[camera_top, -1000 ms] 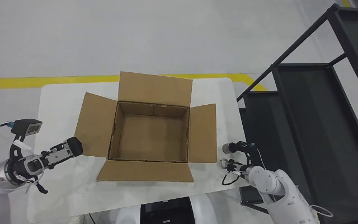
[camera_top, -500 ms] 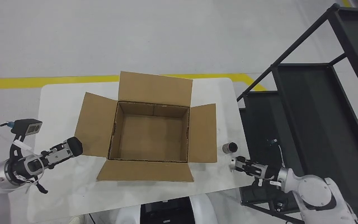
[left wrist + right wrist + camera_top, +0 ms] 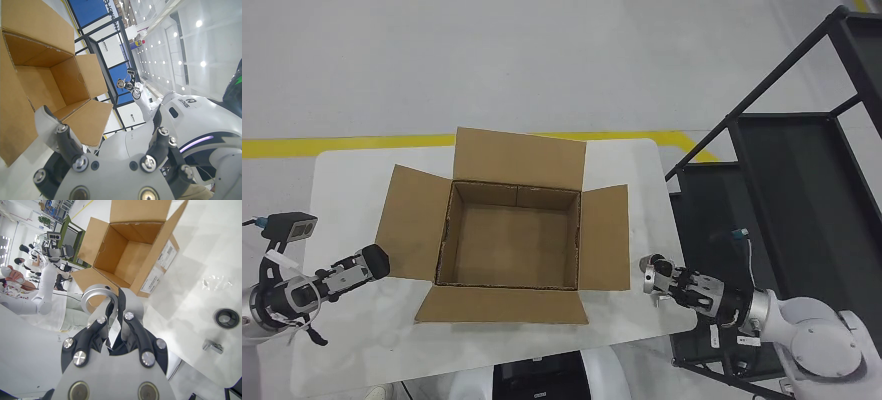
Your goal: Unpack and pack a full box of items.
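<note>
The brown cardboard box [image 3: 512,245] stands open in the middle of the white table [image 3: 632,165], its inside bare and all flaps folded out. My right gripper [image 3: 117,298] is shut on the rim of a silver metal ring [image 3: 98,294]. It hovers over the table just off the box's right flap [image 3: 604,238], seen from above as the right gripper [image 3: 652,275]. My left gripper [image 3: 377,260] stands open beside the box's left flap, with nothing between its fingers [image 3: 46,121]. The left wrist view catches the ring [image 3: 120,83] far off.
A dark ring [image 3: 226,318], a small metal block [image 3: 212,346] and a clear plastic bag [image 3: 215,282] lie on the table right of the box. A black shelf rack [image 3: 782,180] stands close beside the table's right edge.
My right arm has swung round, and its gripper with the ring has risen well above the table beside the box's right flap. The left arm has kept still.
</note>
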